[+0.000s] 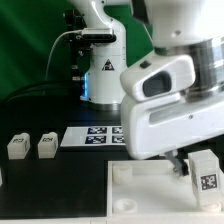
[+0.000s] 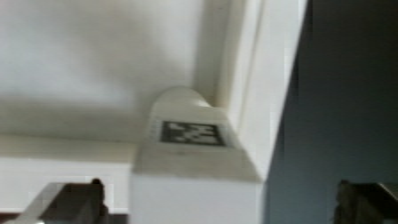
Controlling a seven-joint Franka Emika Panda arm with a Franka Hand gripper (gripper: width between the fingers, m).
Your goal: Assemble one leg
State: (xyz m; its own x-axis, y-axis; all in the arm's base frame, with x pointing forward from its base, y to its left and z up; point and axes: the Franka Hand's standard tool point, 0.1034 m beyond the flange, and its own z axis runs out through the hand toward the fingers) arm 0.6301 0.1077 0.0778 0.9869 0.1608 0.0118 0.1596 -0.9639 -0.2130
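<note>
STATE: my two-finger gripper (image 2: 217, 203) is spread, fingers (image 2: 79, 200) clear of both flanks | LEG: small white stubby leg block (image 1: 205, 172), black-and-white tag showing, upright at a corner of the large white tray-like panel (image 1: 150, 196) | WHY: I straddle it, probably to twist it into its socket.

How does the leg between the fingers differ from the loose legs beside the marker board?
The leg between the fingers stands at the white tray piece's corner; the loose legs sit on the black table. The first leg's tag plainly faces the exterior view; the loose legs' are too small to read. All are small white blocks.
</note>
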